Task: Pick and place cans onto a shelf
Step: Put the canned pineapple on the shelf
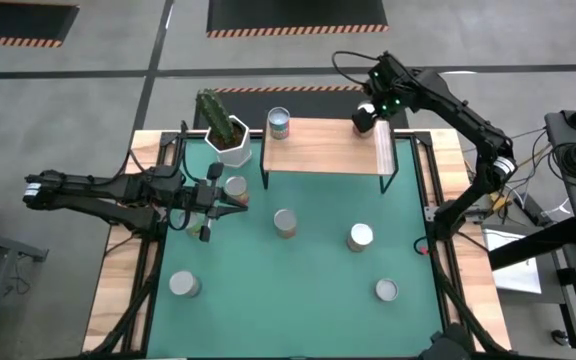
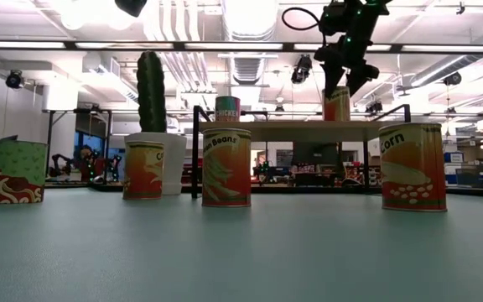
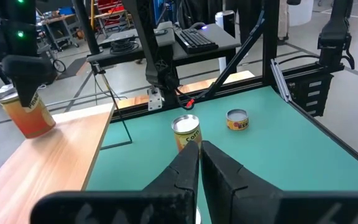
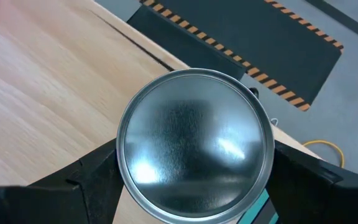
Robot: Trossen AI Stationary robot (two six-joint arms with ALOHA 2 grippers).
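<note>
The shelf (image 1: 328, 147), a light-wood board on black legs, stands at the far side of the green mat. One can (image 1: 279, 123) stands on its left end. My right gripper (image 1: 365, 118) is over the shelf's far right corner, shut on another can (image 2: 336, 105), whose silvery top (image 4: 194, 146) fills the right wrist view. Several more cans stand on the mat (image 1: 235, 187) (image 1: 285, 222) (image 1: 360, 237). My left gripper (image 3: 199, 155) hovers shut above the mat's left part, touching nothing. My right gripper pinches the can between its two fingers (image 4: 86, 177), one on each side of the wall just under the top rim (image 4: 124, 163). The fingers come from above, slanting down. The can leans slightly, its bottom (image 3: 37, 130) at the board; whether it rests there I cannot tell.
A white pot with a cactus (image 1: 226, 135) stands by the shelf's left end. Two more cans stand near the mat's front (image 1: 183, 285) (image 1: 385, 290). The middle of the shelf (image 1: 323, 140) is bare wood. Black frame rails (image 1: 423, 190) run along the table's sides.
</note>
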